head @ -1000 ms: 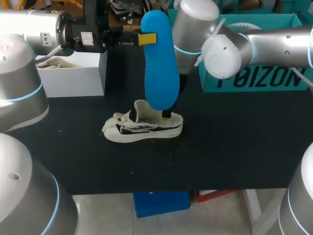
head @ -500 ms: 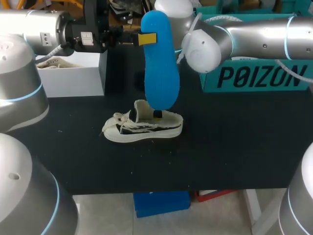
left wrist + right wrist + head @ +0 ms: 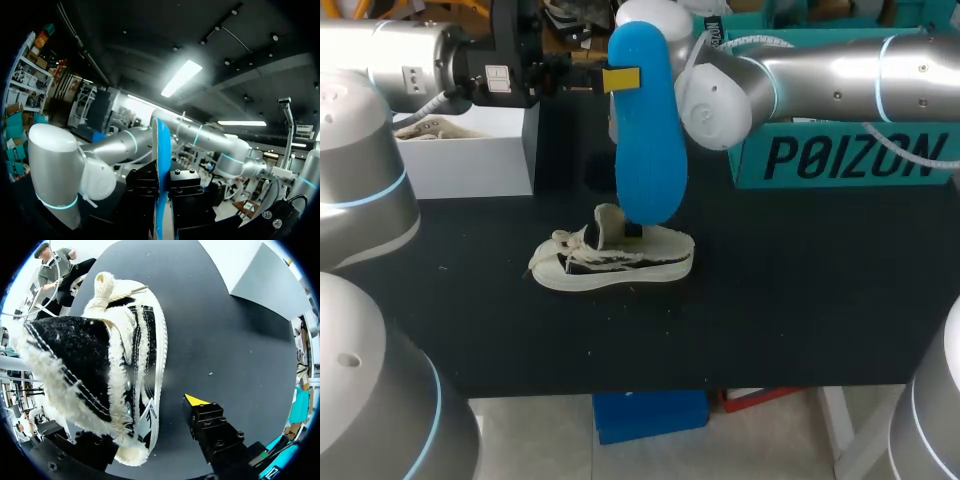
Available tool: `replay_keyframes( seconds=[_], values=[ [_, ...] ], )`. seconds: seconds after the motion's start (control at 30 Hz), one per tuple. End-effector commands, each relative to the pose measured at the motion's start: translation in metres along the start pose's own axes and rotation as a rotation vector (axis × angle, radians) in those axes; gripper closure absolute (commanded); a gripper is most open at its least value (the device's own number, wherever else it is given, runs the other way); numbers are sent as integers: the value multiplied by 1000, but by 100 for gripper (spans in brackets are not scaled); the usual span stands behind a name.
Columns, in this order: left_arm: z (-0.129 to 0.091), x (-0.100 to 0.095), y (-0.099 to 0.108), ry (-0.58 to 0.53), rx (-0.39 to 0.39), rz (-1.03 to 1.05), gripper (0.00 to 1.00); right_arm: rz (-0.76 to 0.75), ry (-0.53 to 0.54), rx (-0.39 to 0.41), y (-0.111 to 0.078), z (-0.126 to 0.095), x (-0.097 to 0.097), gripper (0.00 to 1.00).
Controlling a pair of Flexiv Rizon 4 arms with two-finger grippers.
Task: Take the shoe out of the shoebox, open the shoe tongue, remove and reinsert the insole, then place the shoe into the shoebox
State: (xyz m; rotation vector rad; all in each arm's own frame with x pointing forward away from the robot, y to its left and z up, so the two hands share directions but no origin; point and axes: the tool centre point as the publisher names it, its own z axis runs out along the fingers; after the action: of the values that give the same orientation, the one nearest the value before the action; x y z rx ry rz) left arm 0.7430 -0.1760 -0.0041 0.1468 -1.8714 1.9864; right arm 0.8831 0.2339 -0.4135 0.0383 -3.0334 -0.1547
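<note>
A black and cream shoe [image 3: 610, 258] lies on its sole on the black table [image 3: 800, 300], toe toward my left. My left gripper [image 3: 618, 78] is shut on a blue insole [image 3: 648, 130] and holds it upright high above the shoe. In the left wrist view the insole [image 3: 159, 150] shows edge-on between the fingers of the left gripper [image 3: 161, 200]. My right gripper [image 3: 633, 230] is down at the shoe's opening, behind the insole. In the right wrist view the right gripper [image 3: 150, 425] straddles the side of the shoe [image 3: 100, 355]. One yellow fingertip [image 3: 195, 400] stands just off the sole; the other is hidden by the fuzzy collar.
A white box [image 3: 470, 150] stands at the back left of the table. A teal shoebox [image 3: 850, 150] stands at the back right, behind my right arm. Bare black table lies in front of and to the right of the shoe.
My right arm has swung left behind the insole, and its gripper has shifted from the shoe's heel toward the opening. The left arm and the insole have not moved.
</note>
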Motion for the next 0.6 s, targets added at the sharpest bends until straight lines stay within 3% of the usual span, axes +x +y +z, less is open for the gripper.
replay_keyframes(
  seconds=[0.03, 0.6],
  values=[
    [1, 0, 1, -4, 2, 2, 100, 0, 5, -1, 2, 5, -3, 100],
    [1, 0, 1, -4, 2, 2, 100, 0, 8, 1, 0, 2, -3, 100]
  ],
)
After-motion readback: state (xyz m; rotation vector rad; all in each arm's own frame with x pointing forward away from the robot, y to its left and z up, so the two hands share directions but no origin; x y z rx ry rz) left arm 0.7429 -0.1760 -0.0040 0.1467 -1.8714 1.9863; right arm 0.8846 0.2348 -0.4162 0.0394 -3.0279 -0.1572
